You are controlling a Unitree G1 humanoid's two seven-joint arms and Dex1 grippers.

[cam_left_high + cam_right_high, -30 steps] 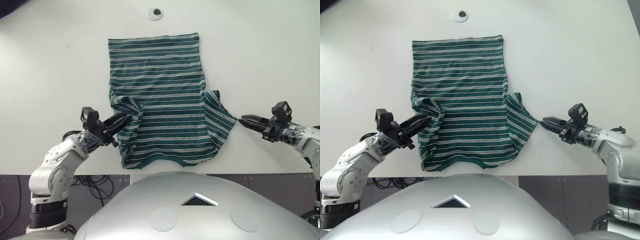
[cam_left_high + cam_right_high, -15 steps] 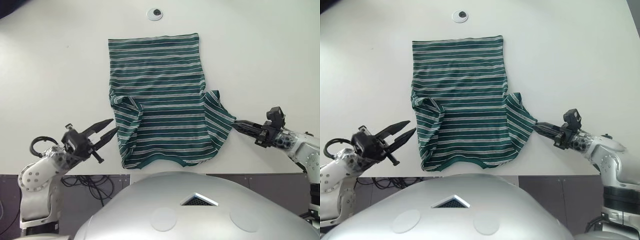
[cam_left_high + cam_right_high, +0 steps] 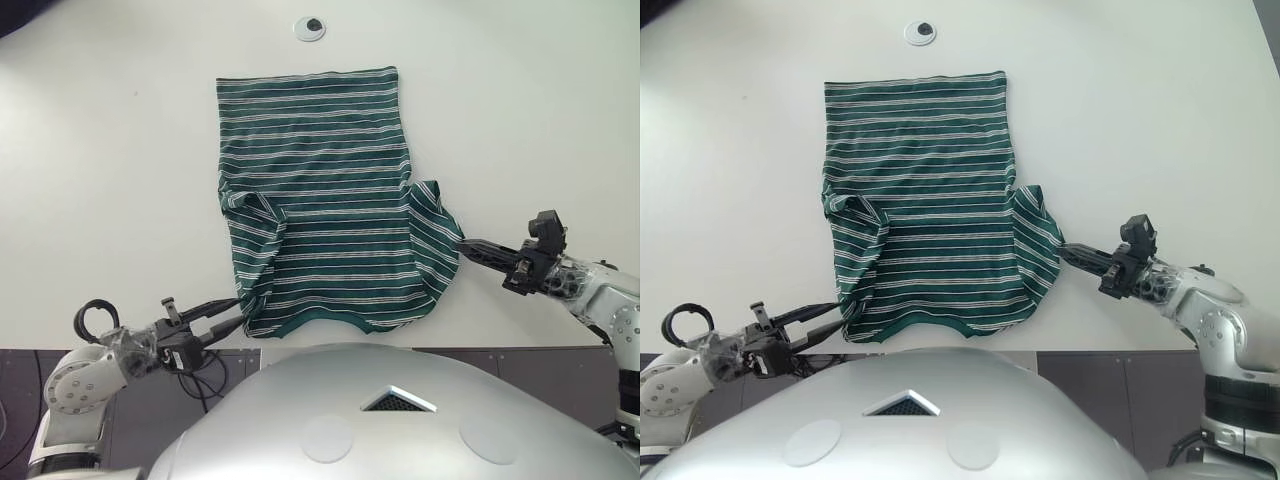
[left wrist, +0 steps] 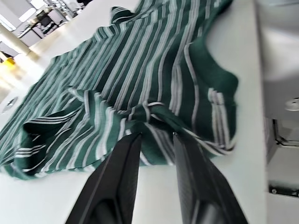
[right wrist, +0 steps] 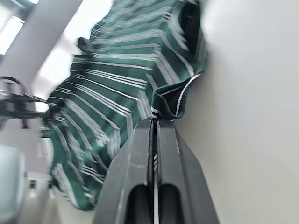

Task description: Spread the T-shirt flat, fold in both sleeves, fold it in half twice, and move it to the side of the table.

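Lying rumpled, the striped T-shirt (image 3: 320,190) touches the clenched right claw (image 3: 466,243) (left claw (image 3: 240,310) spread apart).

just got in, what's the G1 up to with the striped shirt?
It is partway through folding the T-shirt, which lies on the table. The left sleeve is already folded in; the right sleeve sticks out. The right gripper, shut, has its tips at that sleeve's edge; whether it pinches the cloth is unclear. The left gripper, open, sits at the shirt's near left corner.
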